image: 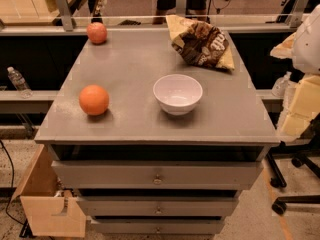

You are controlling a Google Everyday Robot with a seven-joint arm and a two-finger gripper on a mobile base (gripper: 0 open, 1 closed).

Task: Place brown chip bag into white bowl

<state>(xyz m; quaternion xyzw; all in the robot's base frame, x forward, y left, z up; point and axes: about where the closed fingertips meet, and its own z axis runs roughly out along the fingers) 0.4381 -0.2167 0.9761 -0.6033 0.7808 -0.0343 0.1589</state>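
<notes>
where the grey desk fills most of the view, its flat top is seen from the near edge, with drawers stacked below that edge. the gripper hangs beyond the right edge, among the pale white and yellowish shapes of the arm, beside the near right corner. it is clear of the top and well apart from both the bag and the bowl; whether it is spread or pressed together cannot be told, nor whether it pinches anything.

the brown chip bag lies crumpled at the far right corner. its long axis runs on a slant, from the far edge down toward the right edge, with its lettered face up and its lower pale end almost at the right edge.

the white bowl stands upright, mouth up, right of the middle and closer to the near edge, apart from the bag. bare top lies between them.

one orange sits by the left edge, a red apple at the far left corner, leaving the middle open.
</notes>
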